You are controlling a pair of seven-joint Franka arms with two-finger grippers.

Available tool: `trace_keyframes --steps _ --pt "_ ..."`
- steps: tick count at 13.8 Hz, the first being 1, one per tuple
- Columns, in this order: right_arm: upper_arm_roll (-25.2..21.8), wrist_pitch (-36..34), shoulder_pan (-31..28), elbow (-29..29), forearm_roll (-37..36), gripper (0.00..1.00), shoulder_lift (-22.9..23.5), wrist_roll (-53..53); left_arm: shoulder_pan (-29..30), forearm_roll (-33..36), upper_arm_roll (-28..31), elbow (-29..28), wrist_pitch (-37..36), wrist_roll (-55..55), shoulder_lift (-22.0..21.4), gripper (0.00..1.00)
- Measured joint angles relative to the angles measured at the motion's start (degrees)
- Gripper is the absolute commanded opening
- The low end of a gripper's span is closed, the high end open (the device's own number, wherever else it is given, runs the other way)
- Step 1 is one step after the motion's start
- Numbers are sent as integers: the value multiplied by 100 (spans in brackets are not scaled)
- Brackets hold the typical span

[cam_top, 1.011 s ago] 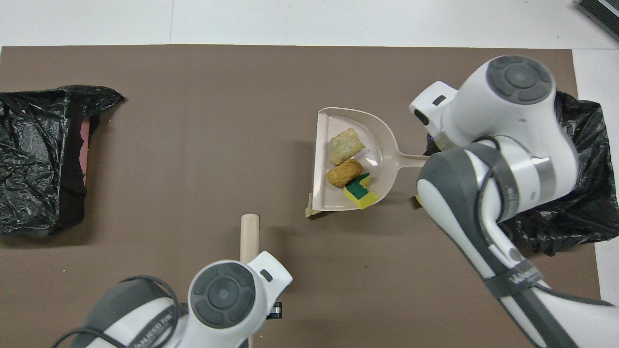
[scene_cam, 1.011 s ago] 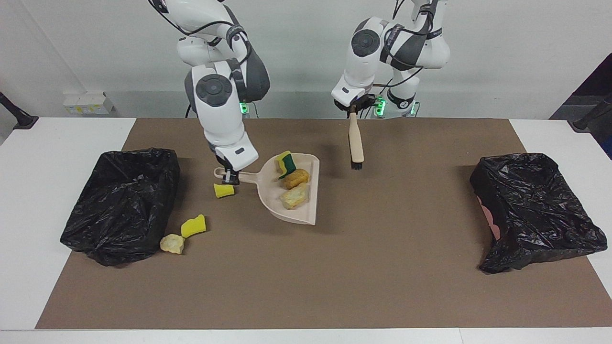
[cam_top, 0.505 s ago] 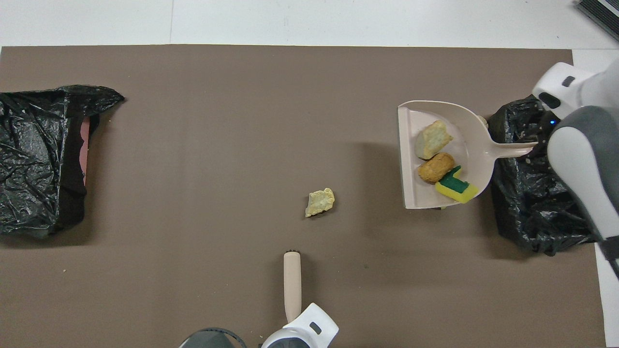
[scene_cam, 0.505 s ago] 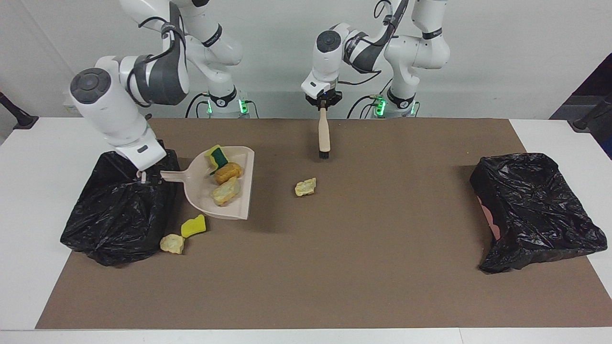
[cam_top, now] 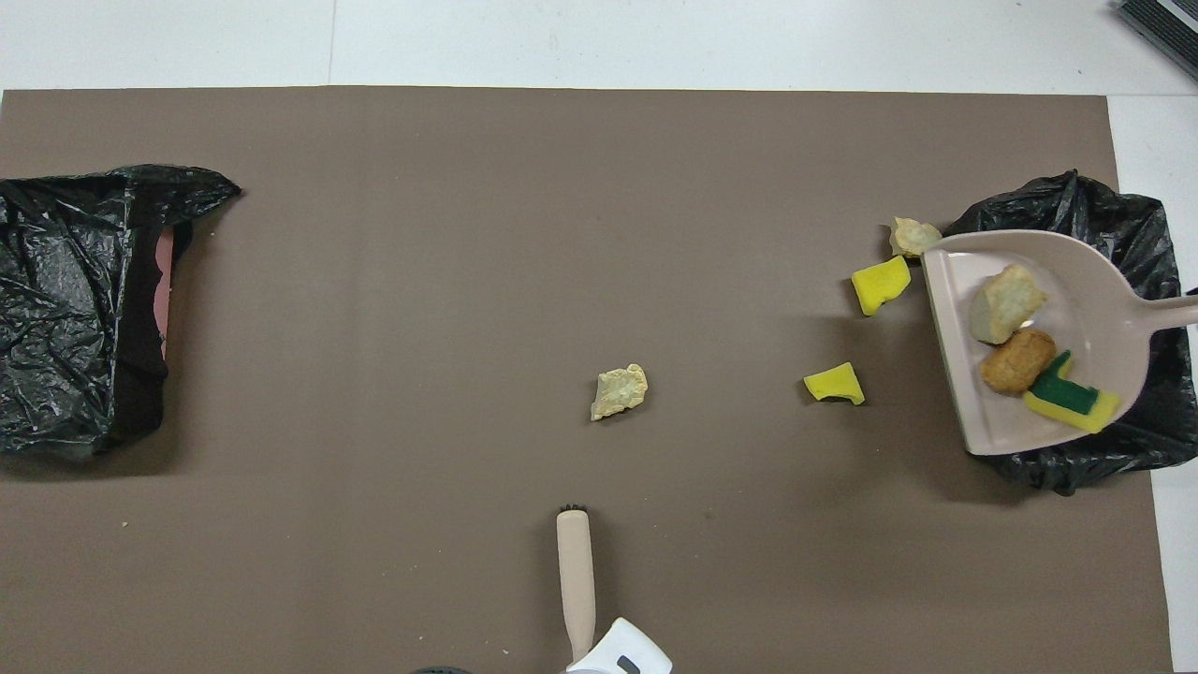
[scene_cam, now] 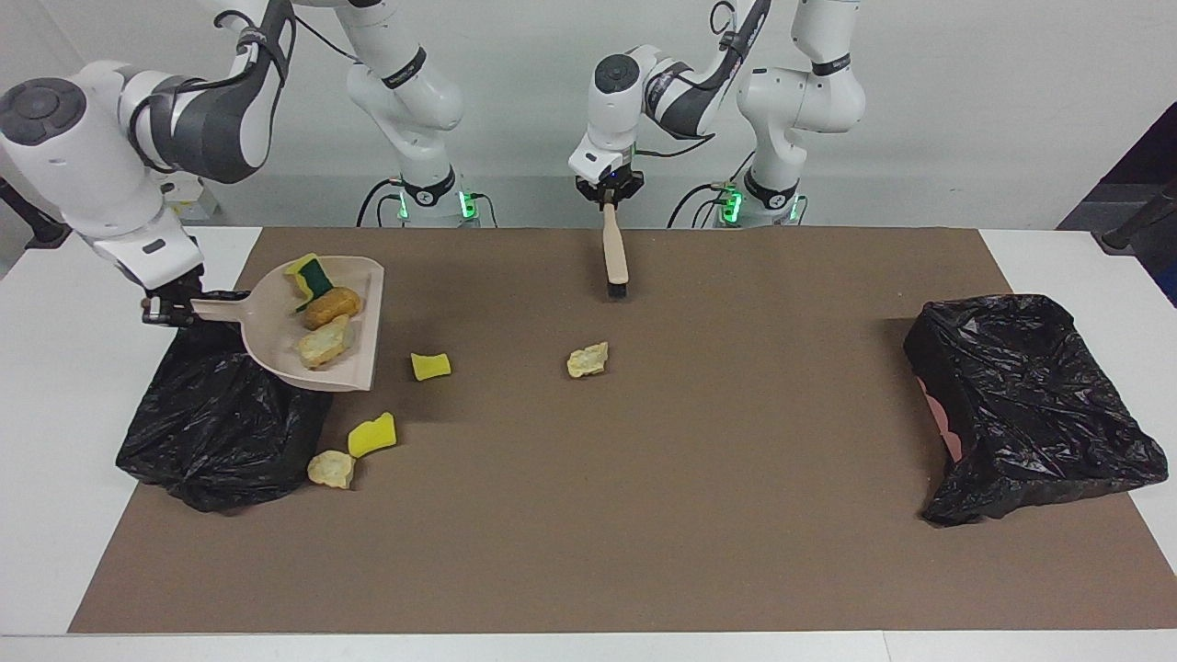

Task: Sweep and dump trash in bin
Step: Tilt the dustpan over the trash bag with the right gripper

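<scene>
You are at the dump step: the right arm's [scene_cam: 198, 138] jaws are clamped on the handle of the beige dustpan [scene_cam: 360, 363], which hangs roughly level over the black-bagged bin [scene_cam: 221, 432] at that arm's end of the surface. Nothing has been tipped out yet. The next move calls for rolling the pan so its open lip points down into the bag, well inside the rim, or the load may land on the mat.

Count three pieces in the pan: a green-and-yellow sponge [scene_cam: 308, 274], a brown bread chunk [scene_cam: 332, 307] and a pale chunk [scene_cam: 324, 342]. Four scraps lie loose on the mat:
- a pale crumb [scene_cam: 331, 469] and a yellow sponge bit [scene_cam: 371, 435], just beside the bin
- a second yellow bit [scene_cam: 430, 366]
- a pale crumb [scene_cam: 588, 360] mid-mat

That makes seven. There is one brush [scene_cam: 614, 257], bristles down in the left arm's [scene_cam: 671, 87] closed jaws, waiting above the mat, and a second bagged bin [scene_cam: 1021, 405], so two bins
</scene>
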Motion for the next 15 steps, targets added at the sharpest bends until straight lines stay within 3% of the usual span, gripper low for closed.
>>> trace_keyframes --steps 2,3,4,5,6,8,12,15 --pt "-3 231 -167 -3 -670 0 -26 -30 -1 -4 -21 -2 39 0 73 1" --pt "-10 520 -273 -21 -862 0 -26 -30 -5 -6 -41 -2 81 0 128 14" --pt "-21 881 -367 -67 -1060 0 -26 -23 -9 -6 -67 -4 126 0 199 16" --pt "-31 1226 -444 -132 -1270 0 -28 110 -11 -7 -88 -5 154 0 270 27" --pt "-37 1484 -499 -219 -1521 0 -38 455 -13 -7 -97 -4 180 0 321 46" --pt "-30 1713 -518 -371 -2039 0 -39 1390 -14 -7 -94 -4 182 4 381 100" --pt "17 1550 -381 -571 -2884 0 -37 2501 -8 -5 161 144 176 213 426 100" --pt "24 855 54 -568 -3554 0 -57 2958 3 356 1078 649 11 977 434 100"
